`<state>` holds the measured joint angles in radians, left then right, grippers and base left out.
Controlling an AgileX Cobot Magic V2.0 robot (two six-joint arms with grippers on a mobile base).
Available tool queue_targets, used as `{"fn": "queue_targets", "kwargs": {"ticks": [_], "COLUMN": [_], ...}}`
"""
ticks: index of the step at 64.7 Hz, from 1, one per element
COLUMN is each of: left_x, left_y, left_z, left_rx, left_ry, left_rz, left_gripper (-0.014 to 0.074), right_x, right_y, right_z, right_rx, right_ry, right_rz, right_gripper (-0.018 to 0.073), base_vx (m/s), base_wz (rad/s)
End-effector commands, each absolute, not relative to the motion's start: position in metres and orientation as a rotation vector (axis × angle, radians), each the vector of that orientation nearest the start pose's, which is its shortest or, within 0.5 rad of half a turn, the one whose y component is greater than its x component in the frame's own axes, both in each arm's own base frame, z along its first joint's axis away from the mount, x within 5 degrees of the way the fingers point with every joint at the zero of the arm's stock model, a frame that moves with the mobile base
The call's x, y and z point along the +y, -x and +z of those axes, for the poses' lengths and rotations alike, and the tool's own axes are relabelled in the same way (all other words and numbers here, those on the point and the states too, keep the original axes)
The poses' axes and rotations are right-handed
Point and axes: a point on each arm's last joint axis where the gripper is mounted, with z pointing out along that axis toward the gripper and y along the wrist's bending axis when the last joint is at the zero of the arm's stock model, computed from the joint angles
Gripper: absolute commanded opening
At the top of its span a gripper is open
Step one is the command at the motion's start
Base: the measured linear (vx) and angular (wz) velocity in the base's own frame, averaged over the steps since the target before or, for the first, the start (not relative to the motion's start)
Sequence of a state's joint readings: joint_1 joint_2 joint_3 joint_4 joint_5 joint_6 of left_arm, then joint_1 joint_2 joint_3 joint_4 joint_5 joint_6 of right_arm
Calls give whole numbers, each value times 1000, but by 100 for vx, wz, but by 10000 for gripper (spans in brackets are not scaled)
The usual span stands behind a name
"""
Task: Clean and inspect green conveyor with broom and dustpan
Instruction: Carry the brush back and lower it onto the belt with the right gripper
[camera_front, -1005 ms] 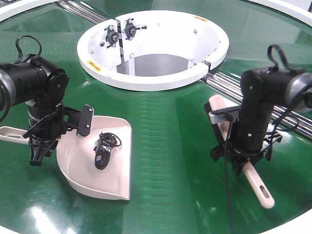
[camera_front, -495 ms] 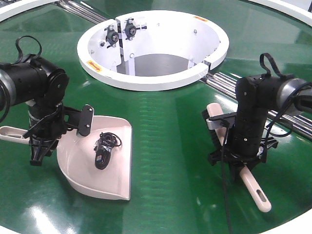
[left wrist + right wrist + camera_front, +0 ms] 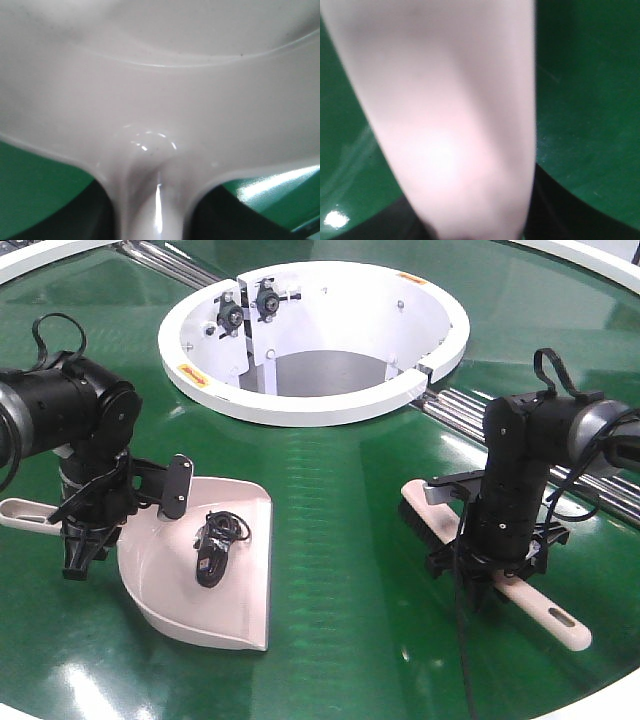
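Observation:
The pale dustpan (image 3: 235, 605) lies on the green conveyor (image 3: 340, 470) at the left, mouth toward the right, with a small black tangled item (image 3: 212, 545) inside. My left gripper (image 3: 82, 550) is shut on its handle. In the left wrist view the dustpan (image 3: 160, 90) fills the frame and its neck runs between my left gripper's (image 3: 152, 220) dark fingers (image 3: 97, 215). At the right, my right gripper (image 3: 492, 575) is shut on the broom (image 3: 545, 605), which lies low across the belt with its bristled head pointing left. The broom (image 3: 455, 125) fills the right wrist view, inside my right gripper (image 3: 480, 225).
A white ring opening (image 3: 300, 405) with black fittings sits at the back centre. Silver rollers (image 3: 470, 410) run behind my right arm. The belt's white rim (image 3: 600, 695) curves along the front right. Black cables hang from both arms.
The broom has swung round: its head has moved left toward the dustpan and its handle end has moved out to the right. My right wrist shifted slightly left. The left arm and dustpan stayed still.

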<state>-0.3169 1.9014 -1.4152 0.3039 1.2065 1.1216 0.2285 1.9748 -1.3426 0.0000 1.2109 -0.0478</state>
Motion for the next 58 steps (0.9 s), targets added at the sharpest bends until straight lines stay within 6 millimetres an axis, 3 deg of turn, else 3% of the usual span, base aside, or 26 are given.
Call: {"fn": "queue_targets", "kwargs": {"ticks": [1, 25, 58], "left_x": [-94, -96, -97], "left_y": [-353, -350, -348], "left_z": [239, 238, 238], "left_rx": [2268, 2302, 2375], "left_ry": [-2215, -2209, -2140], "left_rz": [444, 373, 341], "left_gripper": [-4, 80, 409], "right_x": [77, 77, 77], "right_y": [-341, -341, -340], "right_z": [191, 191, 198], "right_rx": [3303, 3302, 3267], "right_ry": [459, 463, 479], "right_rz": [-27, -27, -20], "right_gripper": [314, 314, 314], "base_vx": [0, 0, 0], "base_wz": [0, 0, 0]}}
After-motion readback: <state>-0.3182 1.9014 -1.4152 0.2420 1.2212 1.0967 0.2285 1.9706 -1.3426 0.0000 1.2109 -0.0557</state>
